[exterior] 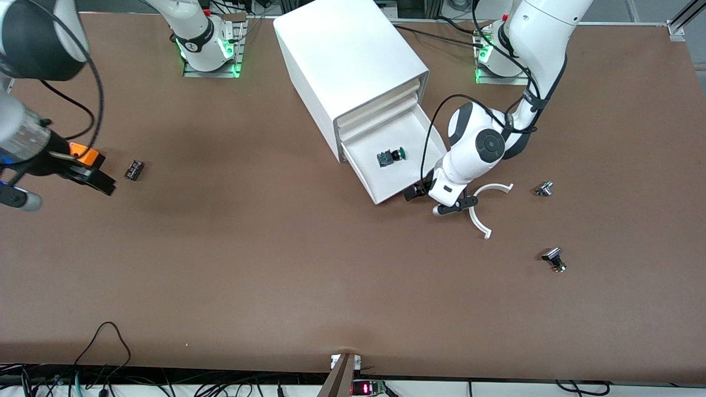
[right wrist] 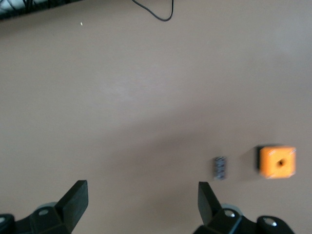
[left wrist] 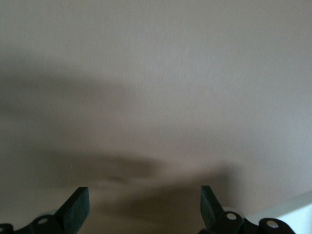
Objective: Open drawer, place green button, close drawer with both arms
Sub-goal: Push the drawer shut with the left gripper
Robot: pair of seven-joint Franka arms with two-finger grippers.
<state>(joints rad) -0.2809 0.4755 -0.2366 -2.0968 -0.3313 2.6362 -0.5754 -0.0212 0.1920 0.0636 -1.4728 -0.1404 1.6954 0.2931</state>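
Observation:
The white cabinet (exterior: 353, 60) stands at the middle back of the table. Its bottom drawer (exterior: 411, 182) is pulled out. The button (exterior: 391, 156), with its green cap, lies on its side inside the drawer. My left gripper (exterior: 415, 192) is low by the drawer's front corner toward the left arm's end of the table. It is open and empty in the left wrist view (left wrist: 144, 204), where a pale blurred surface fills the picture. My right gripper (exterior: 105, 186) is up over the right arm's end of the table, and it is open and empty in the right wrist view (right wrist: 141, 202).
A small black-brown block (exterior: 134, 169) (right wrist: 220, 167) and an orange block (exterior: 85, 154) (right wrist: 277, 162) lie under the right gripper. One white curved piece lies beside the left gripper. Two silver-and-black parts (exterior: 544, 189) (exterior: 554, 259) lie toward the left arm's end.

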